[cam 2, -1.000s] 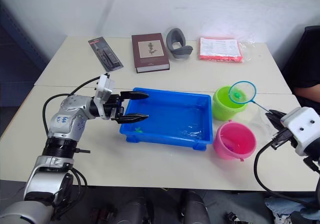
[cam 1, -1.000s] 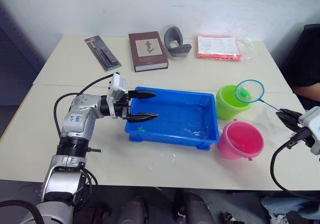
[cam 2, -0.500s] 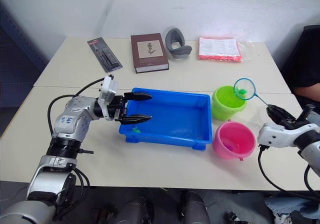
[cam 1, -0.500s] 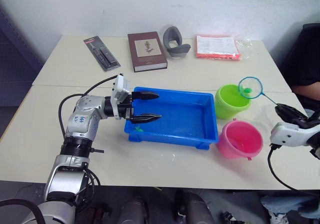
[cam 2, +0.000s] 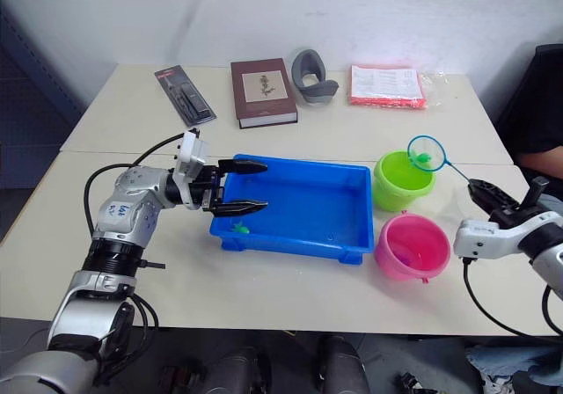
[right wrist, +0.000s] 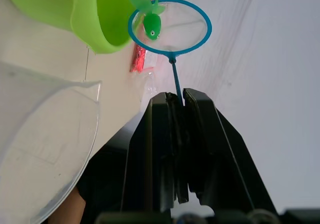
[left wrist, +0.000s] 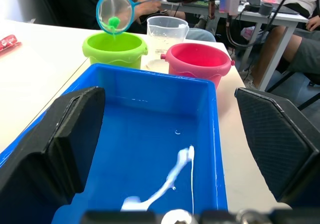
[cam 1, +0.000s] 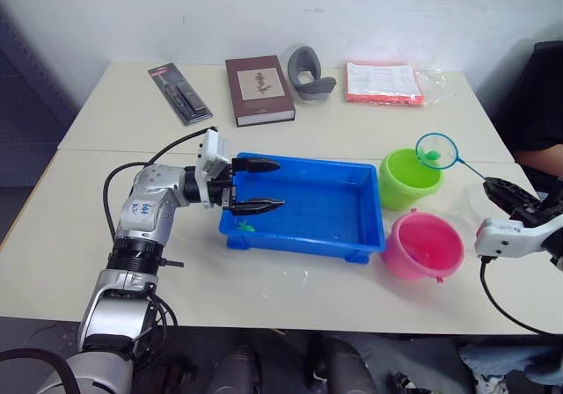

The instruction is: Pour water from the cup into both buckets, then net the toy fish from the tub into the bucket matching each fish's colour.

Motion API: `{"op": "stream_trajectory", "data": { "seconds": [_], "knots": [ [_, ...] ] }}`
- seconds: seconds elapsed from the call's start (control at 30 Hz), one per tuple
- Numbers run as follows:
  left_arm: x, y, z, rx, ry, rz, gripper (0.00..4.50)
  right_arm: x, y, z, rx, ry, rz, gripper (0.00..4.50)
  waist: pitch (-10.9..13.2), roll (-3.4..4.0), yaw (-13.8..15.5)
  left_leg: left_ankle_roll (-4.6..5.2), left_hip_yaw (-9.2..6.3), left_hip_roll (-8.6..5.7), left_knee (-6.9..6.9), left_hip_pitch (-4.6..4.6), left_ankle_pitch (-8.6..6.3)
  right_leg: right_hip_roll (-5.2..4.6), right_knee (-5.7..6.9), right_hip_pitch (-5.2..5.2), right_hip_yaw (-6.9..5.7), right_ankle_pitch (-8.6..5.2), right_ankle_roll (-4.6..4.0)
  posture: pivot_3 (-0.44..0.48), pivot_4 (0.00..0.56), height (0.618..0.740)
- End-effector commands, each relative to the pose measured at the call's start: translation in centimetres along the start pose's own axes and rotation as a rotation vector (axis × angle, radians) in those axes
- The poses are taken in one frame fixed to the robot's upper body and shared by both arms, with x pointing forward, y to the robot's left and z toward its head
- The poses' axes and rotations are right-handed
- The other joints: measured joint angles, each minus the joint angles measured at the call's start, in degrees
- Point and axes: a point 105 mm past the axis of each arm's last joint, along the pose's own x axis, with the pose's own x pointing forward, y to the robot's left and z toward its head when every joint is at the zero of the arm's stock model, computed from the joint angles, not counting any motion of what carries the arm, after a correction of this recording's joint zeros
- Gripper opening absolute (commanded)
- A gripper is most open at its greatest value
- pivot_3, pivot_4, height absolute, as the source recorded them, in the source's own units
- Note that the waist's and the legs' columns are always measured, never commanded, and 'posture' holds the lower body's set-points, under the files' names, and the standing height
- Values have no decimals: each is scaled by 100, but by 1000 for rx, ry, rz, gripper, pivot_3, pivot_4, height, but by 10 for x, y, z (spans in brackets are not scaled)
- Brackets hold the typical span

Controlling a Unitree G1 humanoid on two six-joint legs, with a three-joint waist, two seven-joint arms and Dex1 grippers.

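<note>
On the pale desk (cam 1: 290, 280) we see the tub (cam 1: 303, 202), a shallow glossy blue tray. Our left gripper (cam 1: 255, 186) has its fingers spread over its near end, grasping nothing, perhaps to steady it. The round lime bucket (cam 1: 406, 178) stands beside the tub. Our right gripper (right wrist: 178, 104) pinches the net (right wrist: 170, 25) by its thin handle, holding a green fish (right wrist: 151, 25) over the bucket's rim, ready to tip in.

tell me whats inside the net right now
A small green toy fish sits in the net, held over the far edge of the green bucket by the right gripper. The see-through mesh holds nothing else.
</note>
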Motion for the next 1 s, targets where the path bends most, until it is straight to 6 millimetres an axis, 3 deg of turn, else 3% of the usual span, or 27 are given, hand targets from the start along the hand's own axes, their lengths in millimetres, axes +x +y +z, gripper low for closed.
{"op": "stream_trajectory", "data": {
  "seconds": [0.03, 0.1, 0.2, 0.3, 0.4, 0.5, 0.6, 0.7, 0.8, 0.87, 1.0],
  "knots": [
    [3, 0, 7, 38, -8, -10, 4464, 2, -4, 9, 2, -46, -11, 0, 0, 0, -3, 0, -1, 1, 0, 0, 0, 1, 0, 0, -1, 0, 0, 0, 150, 740],
    [2, 1, 7, 40, -11, -6, 4464, 3, -15, 0, -5, -7, -64, 0, 1, 3, -4, 0, 1, -1, -1, 0, 0, -1, 1, -1, 1, 0, 0, 0, 150, 740],
    [2, 0, 7, 40, -11, -6, 4464, 5, -12, 0, -24, -16, -44, 0, 2, 3, -10, 0, 3, 0, 0, 0, 0, -1, 1, -1, 3, 0, 0, 0, 150, 740],
    [1, 1, 7, 41, -11, 4, 4464, 1, -20, -17, -42, 44, -67, 0, 2, 4, 8, 0, 1, -1, -1, -1, 0, -2, 1, -1, 1, 0, 0, 0, 150, 740],
    [-1, 2, 7, 41, -8, 10, 4464, 5, -7, 6, -36, -68, -15, 0, 2, 4, -4, 0, 2, -1, -1, -1, 0, -3, -1, -1, 2, 0, 0, 0, 150, 740],
    [-1, 3, 7, 44, -11, 19, 4464, 2, -15, -15, -47, 20, -50, 0, 2, 5, -13, -1, 2, 0, -1, 0, 1, -1, 1, -1, 2, 0, 0, 0, 150, 740],
    [-2, 2, 6, 42, -8, 17, 4464, 5, -7, 10, -44, -104, 0, 0, 2, 5, -13, -1, 3, -1, -1, 0, 1, -2, 1, -1, 3, 0, 0, 0, 150, 740],
    [-3, 5, 7, 51, -10, 34, 4464, 1, -13, -7, -44, -28, -33, 0, 2, 4, -15, -1, 2, 0, -2, 0, 1, -1, 1, -1, 2, 0, 0, 0, 150, 740],
    [-2, 3, 6, 47, -10, 29, 4464, 3, -8, 11, -56, -110, -18, 0, 2, 4, -9, -1, 2, -1, -1, 0, 1, -3, 0, -1, 3, 0, 0, 0, 150, 740],
    [-2, 3, 5, 48, -9, 30, 4464, 1, -12, -5, -53, -36, -41, 0, 2, 4, -11, -1, 2, 0, -2, 0, 1, -2, 1, -1, 3, 0, 0, 0, 150, 740],
    [-1, 3, 5, 45, -16, 30, 4464, 0, -11, -6, -62, -43, -39, 0, 2, 5, -11, -1, 2, -1, -1, 0, 1, -2, 1, -1, 3, 0, 0, 0, 150, 740]
  ]
}}
